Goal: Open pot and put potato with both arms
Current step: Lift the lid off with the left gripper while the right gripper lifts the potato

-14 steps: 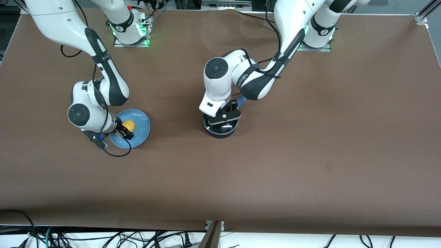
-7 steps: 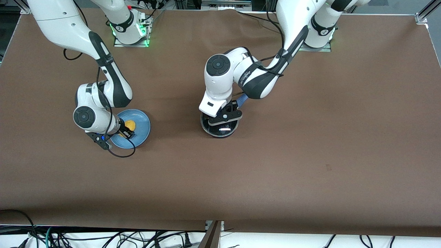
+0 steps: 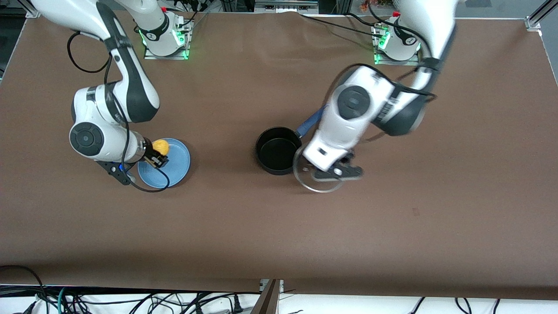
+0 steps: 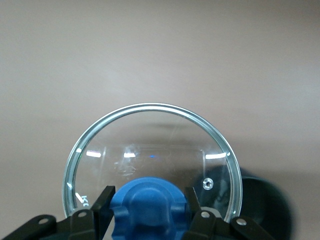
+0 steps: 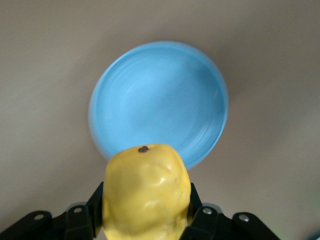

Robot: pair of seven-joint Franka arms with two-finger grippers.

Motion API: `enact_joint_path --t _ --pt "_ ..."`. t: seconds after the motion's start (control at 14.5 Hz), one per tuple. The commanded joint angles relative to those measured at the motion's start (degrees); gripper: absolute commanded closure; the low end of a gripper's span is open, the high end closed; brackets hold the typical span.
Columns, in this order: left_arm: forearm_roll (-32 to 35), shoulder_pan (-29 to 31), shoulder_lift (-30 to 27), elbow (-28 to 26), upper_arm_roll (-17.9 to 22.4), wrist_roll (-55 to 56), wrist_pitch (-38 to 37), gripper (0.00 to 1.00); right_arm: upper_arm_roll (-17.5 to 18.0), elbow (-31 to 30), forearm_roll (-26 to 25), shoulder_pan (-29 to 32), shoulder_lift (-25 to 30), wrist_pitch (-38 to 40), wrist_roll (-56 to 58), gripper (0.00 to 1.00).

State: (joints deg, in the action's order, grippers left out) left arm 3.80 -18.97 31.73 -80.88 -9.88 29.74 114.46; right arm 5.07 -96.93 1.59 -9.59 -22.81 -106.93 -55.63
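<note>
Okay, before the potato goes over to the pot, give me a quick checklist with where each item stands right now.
1. Lid off the pot: ok, the pot stands open and looks empty.
2. Lid held firmly: ok, the left gripper is shut on its blue knob.
3. Lid out of the way: ok, it is held up high, to the side of the pot.
4. Potato gripped: ok, the right gripper is shut on it.
5. Potato lifted off the plate: ok, the plate lies bare below it.
6. Table between plate and pot: ok, nothing lies there.

light: even, overhead | glare: lid [image 4: 152, 160] (small glints) | blur: left arm [image 3: 362, 113]
</note>
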Motion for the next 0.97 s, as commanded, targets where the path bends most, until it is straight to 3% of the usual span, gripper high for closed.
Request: enact_joint_path --t 0.0,0.21,0.34,0.62,0.9 --pt "-4.5 3.8 -5.7 -8.2 4.9 -18.8 0.8 0.53 2.5 6.7 4.6 -3.7 -2.2 2.3 -11.7 0.66" --pt "-12.4 6.6 -6.2 -13.6 14.1 -41.1 3.1 0.52 2.8 14.2 6.8 -12.7 -8.0 0.7 -26.1 0.66" --pt "-14.3 7.7 -6.1 -18.8 19.1 -52.5 9.0 0.51 2.8 18.3 7.0 -17.5 -12.6 -3.5 -35.6 0.66" --pt "-15.5 11.9 -5.0 -27.7 21.3 -65.6 21.7 0.52 2.5 19.1 5.4 -25.3 -20.0 -15.6 -44.4 0.66" --pt "-15.6 13.8 -2.6 -30.3 21.4 -67.5 27.5 0.49 2.4 18.9 1.8 -27.6 -25.3 -23.1 -47.5 0.66"
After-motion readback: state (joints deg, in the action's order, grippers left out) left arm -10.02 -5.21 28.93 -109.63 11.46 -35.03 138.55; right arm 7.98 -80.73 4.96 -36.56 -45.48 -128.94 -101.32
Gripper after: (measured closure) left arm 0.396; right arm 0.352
